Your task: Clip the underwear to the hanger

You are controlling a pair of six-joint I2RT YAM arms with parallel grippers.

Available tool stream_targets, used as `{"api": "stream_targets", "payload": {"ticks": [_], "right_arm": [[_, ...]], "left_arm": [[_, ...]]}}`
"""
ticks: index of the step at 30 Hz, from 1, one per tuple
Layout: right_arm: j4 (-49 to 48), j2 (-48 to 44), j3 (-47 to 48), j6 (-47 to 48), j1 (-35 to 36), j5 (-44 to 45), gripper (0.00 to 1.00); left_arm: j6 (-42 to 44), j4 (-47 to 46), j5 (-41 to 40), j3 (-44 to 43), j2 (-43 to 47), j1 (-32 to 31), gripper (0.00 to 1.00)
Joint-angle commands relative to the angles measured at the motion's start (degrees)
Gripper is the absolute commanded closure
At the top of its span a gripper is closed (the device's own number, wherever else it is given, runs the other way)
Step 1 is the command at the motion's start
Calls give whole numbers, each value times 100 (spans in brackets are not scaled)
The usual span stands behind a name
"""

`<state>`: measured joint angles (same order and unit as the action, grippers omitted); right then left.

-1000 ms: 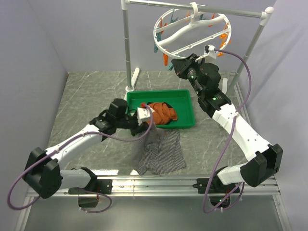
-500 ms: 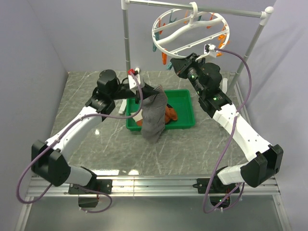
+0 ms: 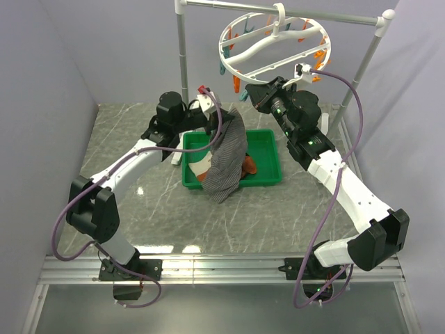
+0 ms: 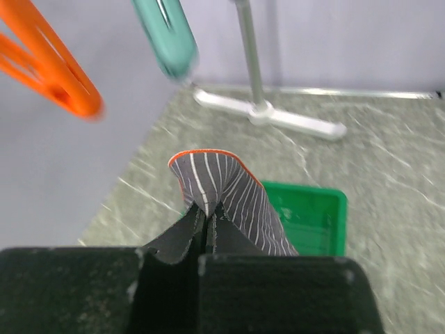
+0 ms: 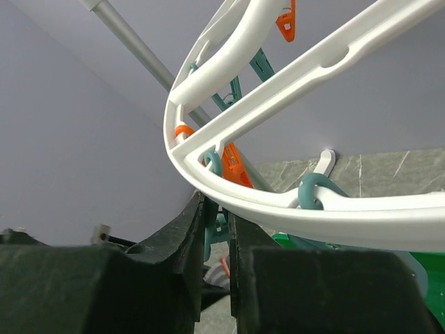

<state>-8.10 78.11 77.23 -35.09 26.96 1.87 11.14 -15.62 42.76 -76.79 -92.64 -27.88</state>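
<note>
Reaching up over table, left arm stretched, elbow bent. Left gripper (image 4: 208,217) closed on underwear (image 3: 226,156), orange-trimmed edge poking above fingers. Cloth hangs down over green tray (image 3: 268,136), lower end covers tray front edge in top view. Rack pole (image 3: 183,62) close behind wrist. Small free gap up to hanger (image 5: 313,216). Right arm raised steep; right gripper (image 5: 215,209) pinches teal clothespin (image 5: 212,236) under rim.

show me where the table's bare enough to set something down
Widest bare table: between the green tray and the near rail. Also the back left corner, along the wall. Crowded: the tray, with the underwear hanging over it, and under the hanger, where the right fingers pinch a clip.
</note>
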Motion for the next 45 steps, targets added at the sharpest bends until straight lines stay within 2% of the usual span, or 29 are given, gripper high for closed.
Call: {"api": "stream_targets", "payload": {"ticks": [1,9,26,45], "right_arm": [[-175,-85,108,29,-42,-125,100],[-245,-68,64,-24,-42,-169,100],[-254,-6,90,-68,-42,-169,100],[-227,29,73,2,-50,-169,100]], "left_arm": [[-155,-609,-198,-441,45,11,100],[-138,-495,-110,-811,-175,19,100],[-226,-618,-49,-951,-360,2,100],[-437,-1040,259,-679,-149,-95,100]]}}
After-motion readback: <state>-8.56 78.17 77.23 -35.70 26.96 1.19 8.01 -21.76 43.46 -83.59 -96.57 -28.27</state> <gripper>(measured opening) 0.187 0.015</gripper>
